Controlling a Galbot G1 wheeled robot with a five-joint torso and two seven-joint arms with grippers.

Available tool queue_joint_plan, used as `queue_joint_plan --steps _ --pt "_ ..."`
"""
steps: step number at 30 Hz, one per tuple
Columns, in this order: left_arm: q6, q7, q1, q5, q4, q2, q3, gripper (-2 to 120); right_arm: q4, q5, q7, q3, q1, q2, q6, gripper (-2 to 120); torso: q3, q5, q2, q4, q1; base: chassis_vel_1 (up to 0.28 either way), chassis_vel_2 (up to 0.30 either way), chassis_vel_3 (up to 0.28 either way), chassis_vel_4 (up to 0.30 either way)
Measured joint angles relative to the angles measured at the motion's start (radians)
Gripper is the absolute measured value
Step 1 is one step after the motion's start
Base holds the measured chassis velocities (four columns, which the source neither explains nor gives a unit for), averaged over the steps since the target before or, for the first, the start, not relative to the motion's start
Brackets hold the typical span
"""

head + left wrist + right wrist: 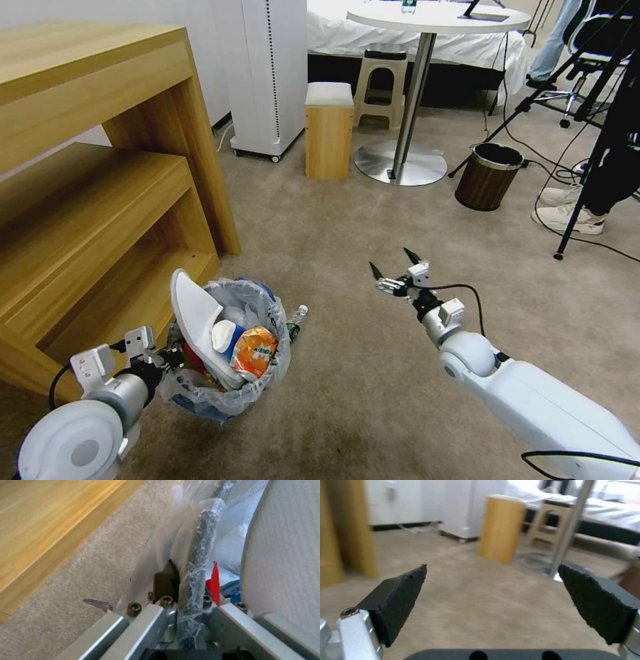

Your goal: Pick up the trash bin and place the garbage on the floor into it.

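Note:
The trash bin (230, 383), lined with a crinkled translucent bag, is held tilted above the beige floor (347, 373) beside the wooden shelf. It holds garbage: a white slipper (193, 313), a blue-white cup (225, 335) and an orange can (253, 351). A small bottle (297, 319) lies on the floor just beyond its right edge. My left gripper (172, 358) is shut on the bin's near rim; the left wrist view shows that bag-wrapped black rim (200, 555) between the jaws, with the slipper (286, 555) beside it. My right gripper (395, 263) hovers open over bare carpet to the bin's right, its pads (400, 597) wide apart.
A wooden shelf unit (100, 167) stands at left. Farther off are a brown wood-look bin (489, 177), a round table's base (400, 163), a wooden cube stool (329, 130), tripod legs with cables (580, 200) and a person's shoes (570, 219) at right.

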Motion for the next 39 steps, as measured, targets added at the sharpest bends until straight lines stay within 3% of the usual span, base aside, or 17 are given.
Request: queue_joint_plan --steps 6,10,20,39 --pt "-0.005 0.008 -0.006 0.004 0.014 -0.001 -0.004 0 -0.033 -0.05 0.065 0.075 -0.041 0.026 0.027 100 0.0 -0.0002 0.0 0.0 0.0 0.0 0.0 0.0 0.0" --pt "-0.005 0.008 -0.009 0.004 0.015 -0.002 -0.004 0 -0.039 -0.06 0.071 0.092 -0.054 0.032 0.039 100 0.0 0.0001 0.0 0.0 0.0 0.0 0.0 0.0 0.0" --pt "-0.007 0.011 -0.005 0.009 0.001 -0.019 -0.013 0 0.003 -0.102 0.081 0.246 -0.127 0.076 0.023 100 0.0 0.0 0.0 0.0 0.0 0.0 0.0 0.0 0.0" --pt "-0.008 0.018 -0.006 0.026 -0.005 -0.037 -0.006 0 0.018 -0.136 0.058 0.329 -0.167 0.086 0.007 100 0.0 0.0 0.0 0.0 0.0 0.0 0.0 0.0 0.0"
